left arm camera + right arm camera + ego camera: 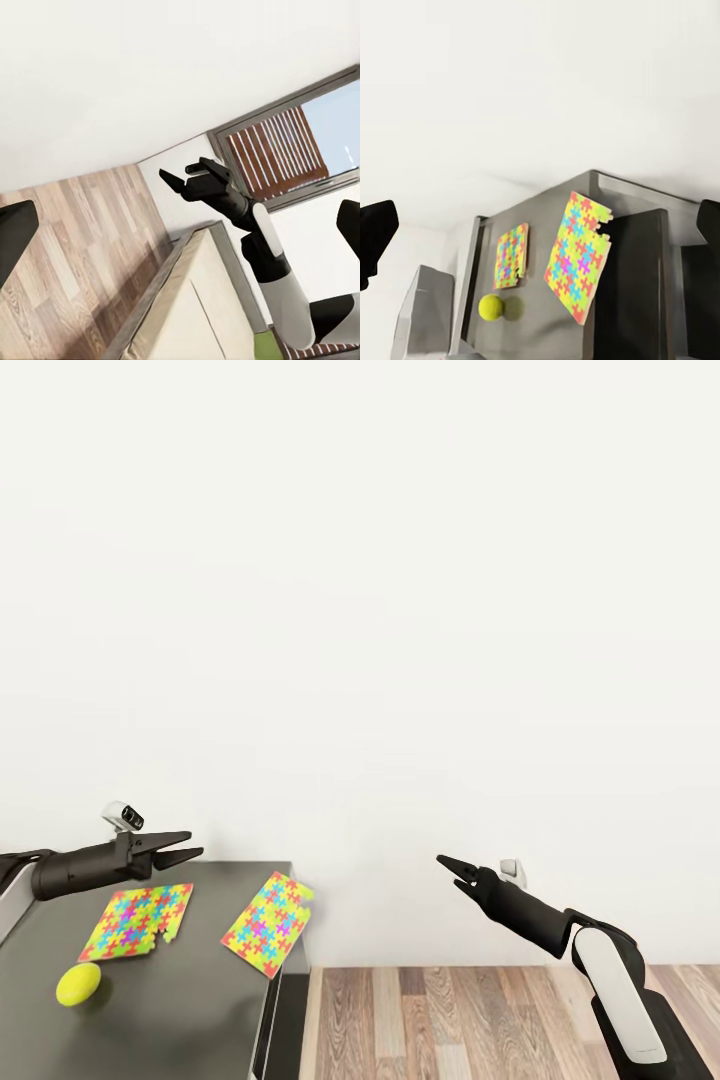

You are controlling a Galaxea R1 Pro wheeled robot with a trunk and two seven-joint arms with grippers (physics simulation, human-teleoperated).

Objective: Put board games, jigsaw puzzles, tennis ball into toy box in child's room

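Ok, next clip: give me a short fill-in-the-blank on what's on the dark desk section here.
1. The number of jigsaw puzzles lying on the table is ____.
2. The right-hand puzzle overhangs the table's ____.
3. The small round thing near the left-hand puzzle is a tennis ____.
4. The right gripper hovers over the wooden ____, away from the table.

Missing words: two; edge; ball; floor
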